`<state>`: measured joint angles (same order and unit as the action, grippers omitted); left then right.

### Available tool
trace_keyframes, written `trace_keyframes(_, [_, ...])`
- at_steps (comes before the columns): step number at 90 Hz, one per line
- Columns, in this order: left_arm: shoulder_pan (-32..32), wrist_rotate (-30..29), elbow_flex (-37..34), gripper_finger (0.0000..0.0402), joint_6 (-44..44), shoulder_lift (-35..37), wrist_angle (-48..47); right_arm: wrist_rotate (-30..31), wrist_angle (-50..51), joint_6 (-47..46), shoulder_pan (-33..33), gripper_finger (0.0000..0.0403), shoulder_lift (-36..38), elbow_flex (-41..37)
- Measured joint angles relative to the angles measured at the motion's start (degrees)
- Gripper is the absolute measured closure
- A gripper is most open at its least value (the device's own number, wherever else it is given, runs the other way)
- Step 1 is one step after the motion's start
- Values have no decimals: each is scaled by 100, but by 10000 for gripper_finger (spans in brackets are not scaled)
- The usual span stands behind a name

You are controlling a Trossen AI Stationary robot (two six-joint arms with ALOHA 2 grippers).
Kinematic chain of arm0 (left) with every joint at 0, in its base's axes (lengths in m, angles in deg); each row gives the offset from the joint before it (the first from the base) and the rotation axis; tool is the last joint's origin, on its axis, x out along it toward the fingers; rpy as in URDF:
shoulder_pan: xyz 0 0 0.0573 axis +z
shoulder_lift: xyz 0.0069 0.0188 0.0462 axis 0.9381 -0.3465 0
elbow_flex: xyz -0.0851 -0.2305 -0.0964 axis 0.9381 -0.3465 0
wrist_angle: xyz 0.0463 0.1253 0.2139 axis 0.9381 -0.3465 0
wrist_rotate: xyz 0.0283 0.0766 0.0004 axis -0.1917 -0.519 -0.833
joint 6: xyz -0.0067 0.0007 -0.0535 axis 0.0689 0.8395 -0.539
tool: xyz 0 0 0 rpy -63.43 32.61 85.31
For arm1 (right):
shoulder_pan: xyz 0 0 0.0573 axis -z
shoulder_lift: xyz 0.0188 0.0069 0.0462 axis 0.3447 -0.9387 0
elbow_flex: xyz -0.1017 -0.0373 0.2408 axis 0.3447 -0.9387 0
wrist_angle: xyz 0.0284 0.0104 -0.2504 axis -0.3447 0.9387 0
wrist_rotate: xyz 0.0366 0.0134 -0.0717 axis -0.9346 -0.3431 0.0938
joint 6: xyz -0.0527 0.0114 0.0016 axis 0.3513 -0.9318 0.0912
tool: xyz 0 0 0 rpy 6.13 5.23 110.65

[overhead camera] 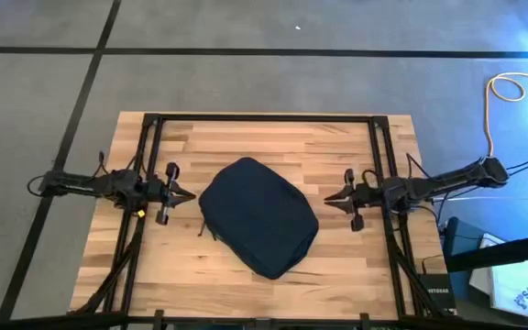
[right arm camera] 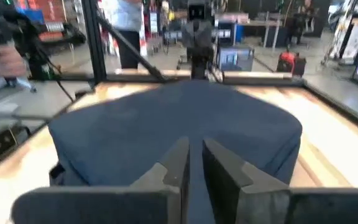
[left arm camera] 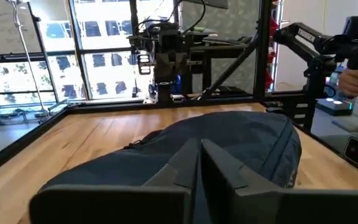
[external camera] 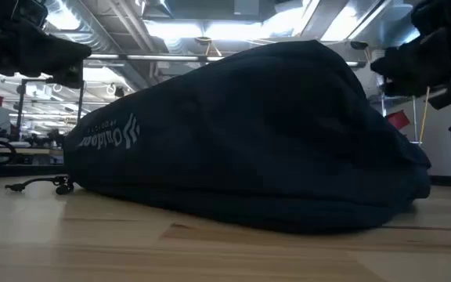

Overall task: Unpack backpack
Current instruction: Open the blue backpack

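The dark navy backpack (overhead camera: 258, 215) lies flat on the wooden table (overhead camera: 154, 266), slanting across its middle. In the low view it is a wide mound (external camera: 257, 133) with white lettering at its left end. My left gripper (overhead camera: 192, 195) hangs shut just off the backpack's left side, pointing at it. My right gripper (overhead camera: 329, 199) is also shut, off the right side and pointing at the bag. In both wrist views the backpack (left arm camera: 229, 146) (right arm camera: 179, 127) fills the space beyond the fingertips. Neither gripper touches it.
A black metal frame (overhead camera: 264, 117) runs along the table's far edge and down both sides. A small black zipper pull or strap end (external camera: 41, 185) lies on the wood beside the backpack's left end. A person's hand (left arm camera: 356, 78) shows beyond the table.
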<state>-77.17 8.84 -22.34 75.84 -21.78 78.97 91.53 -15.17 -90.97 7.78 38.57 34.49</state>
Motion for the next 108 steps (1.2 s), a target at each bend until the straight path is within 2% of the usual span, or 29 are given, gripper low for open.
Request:
trace_keyframes(22, [0,-31,0,399,65,2,1,-404,-222,-408,-2,374,-1239,413])
trace_keyframes(36, [0,-54,0,399,67,2,4,-651,60,-630,-4,374,-2179,759])
trace_keyframes(47, [-1,-66,0,399,67,2,4,-945,353,-552,-30,374,-2967,1090])
trace_keyframes(54, [0,-68,0,399,66,0,4,-930,597,-265,-246,374,-3436,1389])
trace_keyframes(68, [-1,-83,0,399,65,2,7,-181,961,341,-814,374,-4088,2114])
trace_keyframes(80, [0,-85,0,399,64,2,7,288,2188,360,-1158,364,-4658,2866])
trace_keyframes(89, [0,-87,0,399,62,2,7,521,2732,355,-1374,333,-5057,3362])
trace_keyframes(108, [0,-87,0,399,58,0,4,1036,2914,648,-1674,246,-5523,3966])
